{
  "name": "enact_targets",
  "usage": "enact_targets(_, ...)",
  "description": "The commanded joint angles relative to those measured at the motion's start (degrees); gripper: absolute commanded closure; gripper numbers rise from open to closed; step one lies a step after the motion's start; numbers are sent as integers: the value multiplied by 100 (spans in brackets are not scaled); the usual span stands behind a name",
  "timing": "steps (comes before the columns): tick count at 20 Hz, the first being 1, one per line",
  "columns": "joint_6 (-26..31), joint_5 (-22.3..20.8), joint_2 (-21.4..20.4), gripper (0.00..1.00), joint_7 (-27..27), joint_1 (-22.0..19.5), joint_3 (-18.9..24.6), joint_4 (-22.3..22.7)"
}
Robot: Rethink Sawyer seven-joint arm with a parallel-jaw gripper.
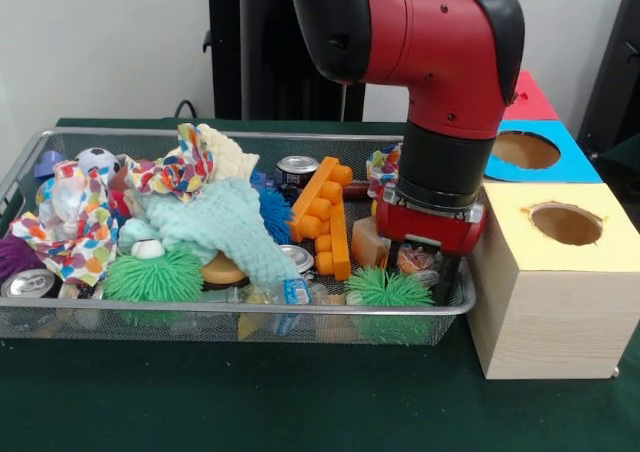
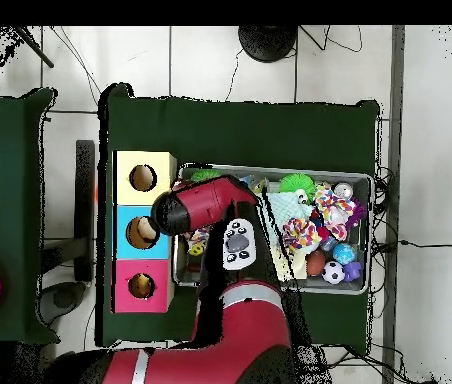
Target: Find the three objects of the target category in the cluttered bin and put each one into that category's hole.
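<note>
The wire mesh bin [image 1: 20,167] lies across the table, full of mixed things; it also shows in the overhead view [image 2: 368,232]. My gripper [image 1: 425,260] is down inside the bin's right end, next to the yellow-topped box [image 1: 545,292]. Its red wrist sits just above a small orange-wrapped thing [image 1: 412,261] and a green spiky ball [image 1: 390,290]. I cannot tell how the gripper's tips stand among the clutter. In the overhead view the arm [image 2: 205,205] covers the gripper. Three boxes with holes stand in a row: yellow [image 2: 143,160], blue [image 2: 122,232], red [image 2: 122,286].
The bin holds an orange block toy [image 1: 325,217], a mint towel [image 1: 225,227], colourful cloths [image 1: 70,217], another green spiky ball [image 1: 155,277], tins [image 1: 297,167] [image 1: 28,284], a small soccer ball [image 1: 97,159] and a blue spiky ball [image 1: 275,212]. The blue-topped box [image 1: 575,167] stands behind the yellow one.
</note>
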Motion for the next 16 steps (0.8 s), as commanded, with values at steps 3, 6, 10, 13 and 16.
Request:
enact_targets(3, -444, -547, 839, 0, -67, 388, -39, -388)
enact_targets(6, -528, -634, 928, 0, -132, 425, -110, -503)
enact_targets(10, -477, -625, 888, 0, -159, 404, -109, -427)
enact_targets(13, -305, -503, 823, 100, -252, 265, 78, -318)
enact_targets(16, 34, -334, 735, 100, -374, 142, 259, -232)
